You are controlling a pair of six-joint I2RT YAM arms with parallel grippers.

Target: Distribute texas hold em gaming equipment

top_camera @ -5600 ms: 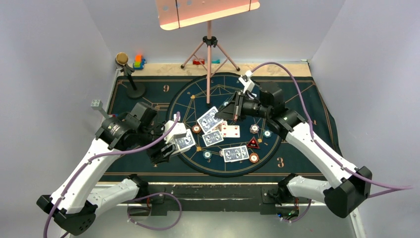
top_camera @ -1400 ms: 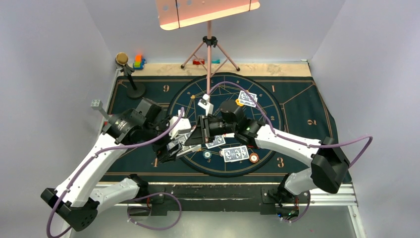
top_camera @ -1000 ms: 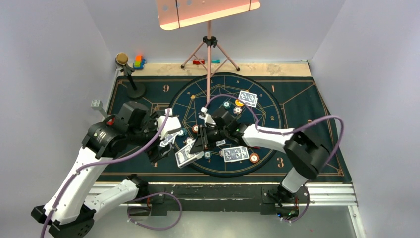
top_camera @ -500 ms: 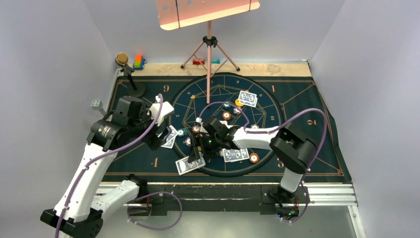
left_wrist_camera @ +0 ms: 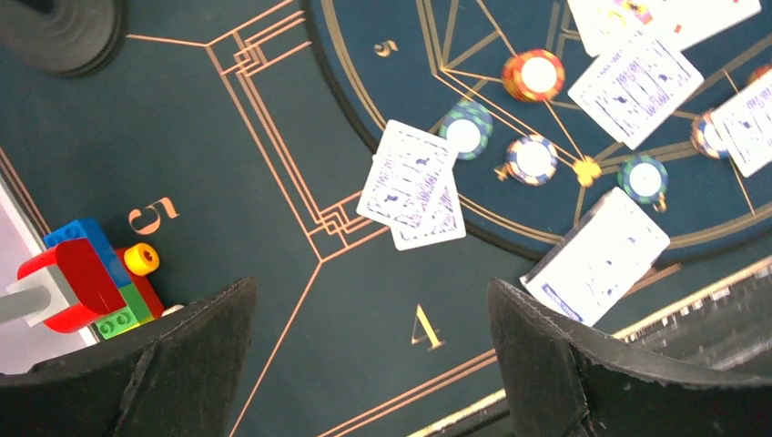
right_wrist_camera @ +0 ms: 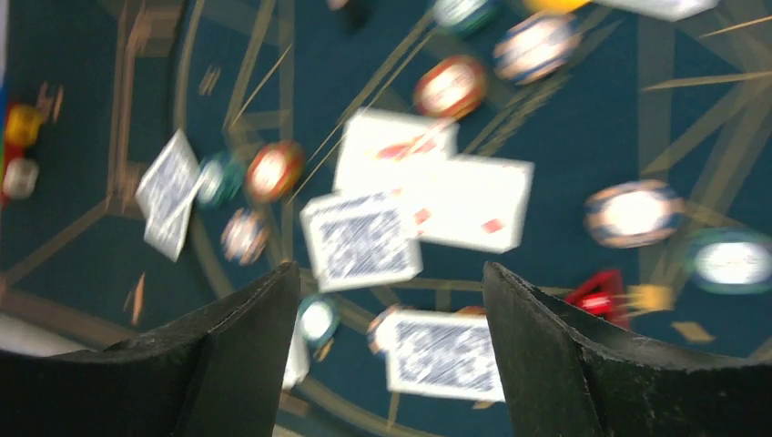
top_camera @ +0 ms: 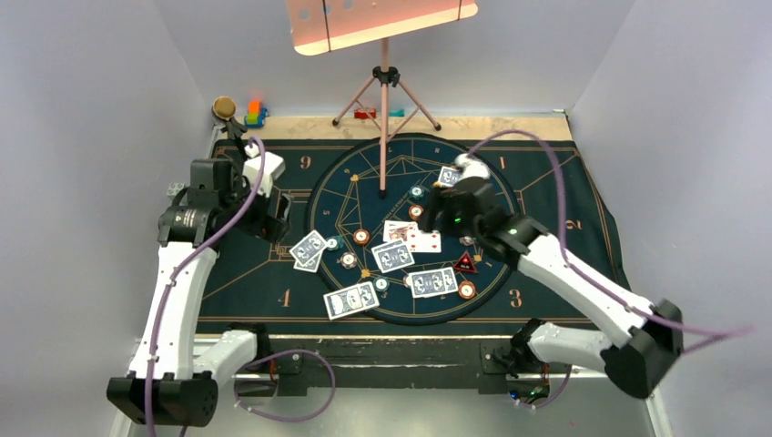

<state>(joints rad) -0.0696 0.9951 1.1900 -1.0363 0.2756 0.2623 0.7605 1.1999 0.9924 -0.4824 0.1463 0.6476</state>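
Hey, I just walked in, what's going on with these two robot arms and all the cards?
The arms are dealing out a poker game on a dark mat. Right now the left gripper and right gripper both hang open and empty above it. A pair of face-down cards lies near the number four, and a second pair at the near edge. More cards sit in the centre, with chips and a red triangular marker scattered around.
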